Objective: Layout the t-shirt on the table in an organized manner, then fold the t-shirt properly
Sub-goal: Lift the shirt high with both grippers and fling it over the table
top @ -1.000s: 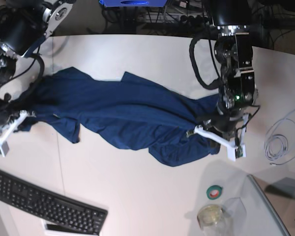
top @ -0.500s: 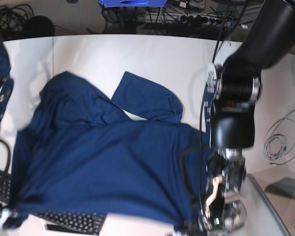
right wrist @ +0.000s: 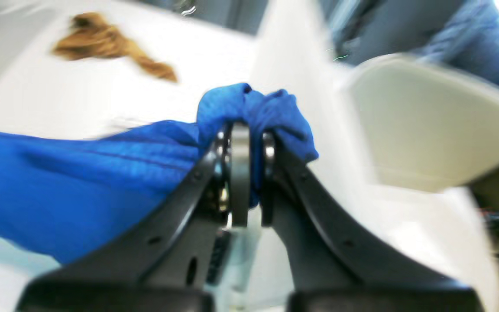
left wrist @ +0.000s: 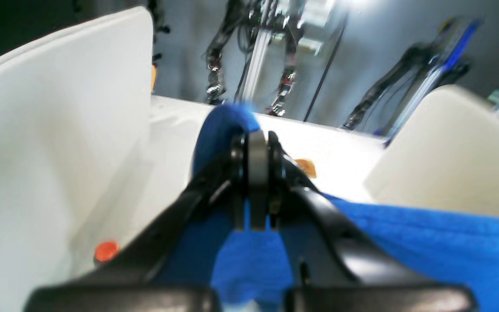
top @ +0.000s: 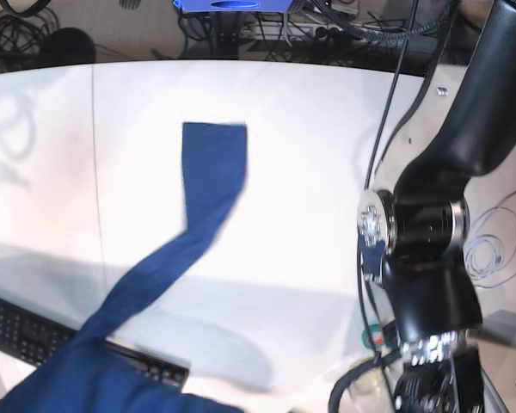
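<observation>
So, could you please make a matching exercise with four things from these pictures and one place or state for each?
Column one:
1. t-shirt
2. left end effector
3. keyboard
4. table

Column two:
A. white, with a thin dark seam line
B. shut on blue cloth in the left wrist view
C. partly covered by cloth, near edge of the base view
D. lifted, one end trailing on the table

Pairs: 1-D, 2-B, 3-C, 4-A
</observation>
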Motion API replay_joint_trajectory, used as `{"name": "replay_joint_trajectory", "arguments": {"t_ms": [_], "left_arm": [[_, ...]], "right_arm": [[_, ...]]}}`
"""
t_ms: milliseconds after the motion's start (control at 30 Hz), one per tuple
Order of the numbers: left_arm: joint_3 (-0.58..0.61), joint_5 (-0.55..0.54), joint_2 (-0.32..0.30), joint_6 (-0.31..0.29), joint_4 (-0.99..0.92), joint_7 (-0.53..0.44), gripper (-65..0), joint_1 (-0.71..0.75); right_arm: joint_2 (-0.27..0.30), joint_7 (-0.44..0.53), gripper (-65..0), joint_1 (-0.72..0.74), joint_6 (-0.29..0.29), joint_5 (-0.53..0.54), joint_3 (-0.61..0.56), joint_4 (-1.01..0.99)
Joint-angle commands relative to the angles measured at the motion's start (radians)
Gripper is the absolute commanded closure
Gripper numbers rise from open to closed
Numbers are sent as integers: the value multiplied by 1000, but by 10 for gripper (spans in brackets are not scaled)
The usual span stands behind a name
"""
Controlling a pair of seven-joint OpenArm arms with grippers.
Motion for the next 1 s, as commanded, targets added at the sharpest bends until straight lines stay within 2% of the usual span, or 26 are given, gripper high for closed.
{"name": "replay_joint_trajectory", "arguments": {"t_ms": [0,67,167,267,333,400,500,567,700,967], "left_arm": [[-3,-4,0,2,46,21,0,19],[-3,-21,-5,0,134,52,0,115],[3,-22,-31,0,267,58,0,313],[3,-22,-66,0,361,57,0,517],[3,-22,-86,-1,373,55,0,648],[-3,-22,-91,-1,373,54,0,757],[-9,-24,-120,-1,370,52,0,898],[-9,-24,-126,-1,370,52,0,976],[-9,-22,-128,-1,361,52,0,1074],[-9,-22,-144,-1,350,52,0,1113]], "right_arm": [[-2,-16,-2,-45,4,7,0,47],[-5,-40,-2,-173,4,7,1,174],[-30,-40,-2,-443,4,7,3,377],[-122,-39,-2,-693,-1,6,87,525],[-208,-36,-2,-829,1,4,150,547],[-266,-29,-2,-938,4,4,202,539],[-366,66,-2,-1096,4,7,244,506],[-409,142,-2,-1168,4,7,247,464],[-444,218,-2,-1250,4,6,247,384],[-447,274,-2,-1280,4,6,248,300]]}}
